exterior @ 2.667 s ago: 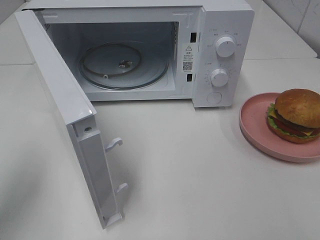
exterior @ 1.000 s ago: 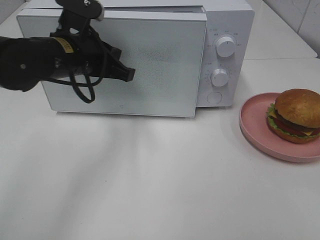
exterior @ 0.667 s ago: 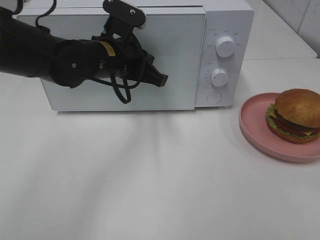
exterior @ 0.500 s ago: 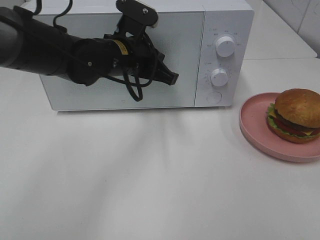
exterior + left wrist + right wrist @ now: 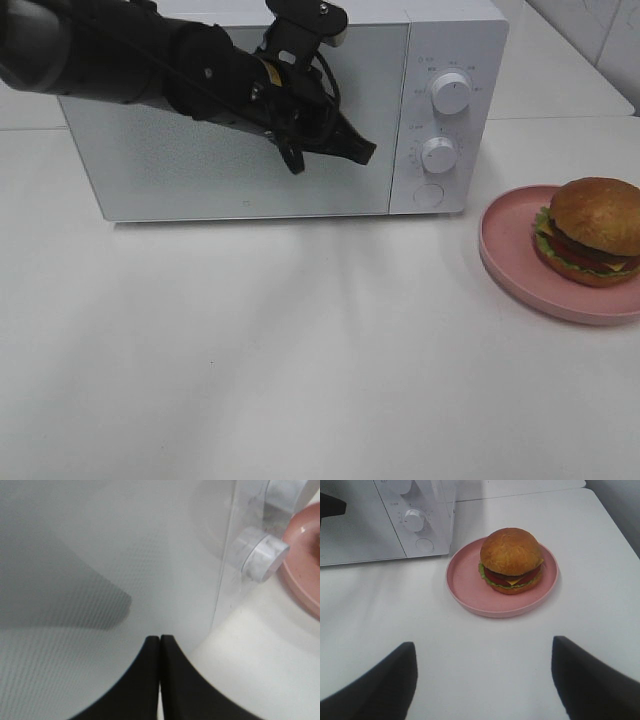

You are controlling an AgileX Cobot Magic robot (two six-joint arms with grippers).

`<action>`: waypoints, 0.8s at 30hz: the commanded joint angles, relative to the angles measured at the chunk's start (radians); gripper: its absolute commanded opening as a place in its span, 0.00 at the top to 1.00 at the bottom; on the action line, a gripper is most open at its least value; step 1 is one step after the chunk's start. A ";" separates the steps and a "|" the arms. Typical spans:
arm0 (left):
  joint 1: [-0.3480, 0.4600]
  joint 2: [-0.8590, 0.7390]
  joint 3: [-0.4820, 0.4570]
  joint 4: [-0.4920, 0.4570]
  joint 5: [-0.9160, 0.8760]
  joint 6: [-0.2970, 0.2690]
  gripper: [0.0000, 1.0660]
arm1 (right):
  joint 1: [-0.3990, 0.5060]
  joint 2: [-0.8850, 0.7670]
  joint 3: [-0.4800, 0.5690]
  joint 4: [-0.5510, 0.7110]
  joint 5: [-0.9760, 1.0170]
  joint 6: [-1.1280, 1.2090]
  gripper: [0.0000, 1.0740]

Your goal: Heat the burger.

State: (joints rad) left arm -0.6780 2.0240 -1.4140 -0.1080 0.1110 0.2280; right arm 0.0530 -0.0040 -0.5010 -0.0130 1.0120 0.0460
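Observation:
The burger (image 5: 595, 230), with a golden-brown bun, lettuce, tomato and cheese, sits on a pink plate (image 5: 510, 250) on the table, right of the white microwave (image 5: 450, 40). The microwave door (image 5: 180, 170) is shut. My left gripper (image 5: 365, 152) is shut and empty, its tips close to the door's right edge; in the left wrist view the gripper (image 5: 160, 639) shows both fingers pressed together. My right gripper (image 5: 482, 680) is open and empty, hanging back from the burger (image 5: 511, 560) and the plate (image 5: 470, 587). It is out of the exterior high view.
The microwave has two round knobs (image 5: 452, 92) and a round button (image 5: 428, 196) on its right panel. The lower knob (image 5: 262, 557) shows in the left wrist view. White table (image 5: 320, 350) lies in front.
The microwave door, wide open at first, has been swung shut. My left arm has moved right across the door front. The burger and plate have not moved.

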 commanded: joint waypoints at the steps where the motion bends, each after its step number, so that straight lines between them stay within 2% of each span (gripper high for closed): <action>1: 0.004 -0.051 -0.009 -0.003 0.124 0.001 1.00 | 0.000 -0.027 0.002 -0.007 -0.011 0.006 0.34; 2: 0.004 -0.084 -0.009 -0.003 0.234 0.001 1.00 | 0.000 -0.027 0.002 -0.007 -0.011 0.006 0.34; 4: 0.004 -0.084 -0.009 -0.003 0.234 0.001 1.00 | 0.000 -0.027 0.002 -0.007 -0.011 0.006 0.34; 5: 0.004 -0.144 -0.009 0.002 0.404 0.001 1.00 | 0.000 -0.027 0.002 -0.007 -0.011 0.006 0.34; 6: 0.004 -0.144 -0.009 0.002 0.404 0.001 1.00 | 0.000 -0.027 0.002 -0.007 -0.011 0.006 0.34; 7: 0.004 -0.180 -0.009 0.016 0.499 0.001 1.00 | 0.000 -0.027 0.002 -0.007 -0.011 0.006 0.34; 12: 0.010 -0.239 -0.009 0.057 0.633 -0.003 1.00 | 0.000 -0.027 0.002 -0.007 -0.011 0.006 0.34; 14: 0.037 -0.285 -0.009 0.055 0.723 -0.008 1.00 | 0.000 -0.027 0.002 -0.007 -0.011 0.005 0.34; 19: 0.095 -0.348 -0.009 0.054 0.791 -0.027 1.00 | 0.000 -0.027 0.002 -0.007 -0.011 0.005 0.34; 20: 0.139 -0.379 -0.008 0.054 0.816 -0.035 1.00 | 0.000 -0.027 0.002 -0.007 -0.011 0.005 0.34; 21: 0.139 -0.379 -0.008 0.054 0.816 -0.035 1.00 | 0.000 -0.027 0.002 -0.007 -0.011 0.005 0.34; 22: 0.186 -0.413 -0.006 0.054 0.838 -0.052 1.00 | 0.000 -0.027 0.002 -0.007 -0.011 0.005 0.34; 24: 0.206 -0.428 0.000 0.054 0.841 -0.057 1.00 | 0.000 -0.027 0.002 -0.007 -0.011 0.005 0.34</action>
State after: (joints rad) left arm -0.4590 1.5960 -1.4100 -0.0550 0.9370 0.1810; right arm 0.0530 -0.0040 -0.5010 -0.0130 1.0120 0.0460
